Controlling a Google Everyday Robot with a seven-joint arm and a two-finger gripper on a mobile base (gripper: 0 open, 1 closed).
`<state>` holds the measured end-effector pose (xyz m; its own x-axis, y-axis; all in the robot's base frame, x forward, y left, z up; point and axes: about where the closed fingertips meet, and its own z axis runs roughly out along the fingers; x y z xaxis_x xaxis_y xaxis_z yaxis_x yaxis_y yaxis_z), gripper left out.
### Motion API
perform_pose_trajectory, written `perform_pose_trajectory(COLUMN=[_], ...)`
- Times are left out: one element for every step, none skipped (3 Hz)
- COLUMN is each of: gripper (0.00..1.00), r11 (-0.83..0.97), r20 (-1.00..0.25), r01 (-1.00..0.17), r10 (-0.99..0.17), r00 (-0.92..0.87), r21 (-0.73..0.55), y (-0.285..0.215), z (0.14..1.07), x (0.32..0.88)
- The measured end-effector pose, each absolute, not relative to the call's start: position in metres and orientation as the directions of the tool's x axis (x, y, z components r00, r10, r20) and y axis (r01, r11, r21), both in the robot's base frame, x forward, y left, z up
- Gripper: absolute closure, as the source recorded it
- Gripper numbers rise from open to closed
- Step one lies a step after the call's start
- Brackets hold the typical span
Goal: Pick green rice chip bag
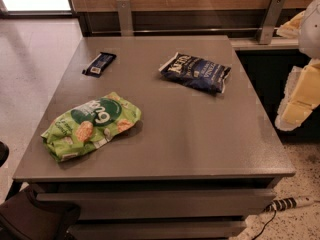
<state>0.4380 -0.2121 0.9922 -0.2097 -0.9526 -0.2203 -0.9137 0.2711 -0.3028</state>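
The green rice chip bag (92, 125) lies flat on the front left part of the grey table (200, 139). It is light green and crinkly, with a dark green round logo and pictured rice cakes. My gripper (299, 101) shows as white and pale yellow parts at the right edge of the view. It is off the table's right side and far from the bag, touching nothing on the table.
A dark navy chip bag (196, 72) lies at the back centre-right. A small dark blue bar wrapper (99, 64) lies at the back left. A wooden wall with metal brackets (270, 18) runs behind. A power strip (292, 203) lies on the floor at right, and a dark object (30, 219) sits at front left.
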Motion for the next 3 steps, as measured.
perform_pose_trajectory(gripper=[0.00, 0.00, 0.00], r11=[0.271, 0.228, 0.046], r20=[-0.220, -0.256, -0.339], r01=[-0.914, -0.923, -0.941], r10=[-0.953, -0.955, -0.938], r00=[-0.210, -0.150, 0.076], r21=[-0.303, -0.310, -0.336], y=[-0.212, -0.201, -0.145], z=[0.992, 0.988, 0.969], x=[0.438, 0.445, 0.473])
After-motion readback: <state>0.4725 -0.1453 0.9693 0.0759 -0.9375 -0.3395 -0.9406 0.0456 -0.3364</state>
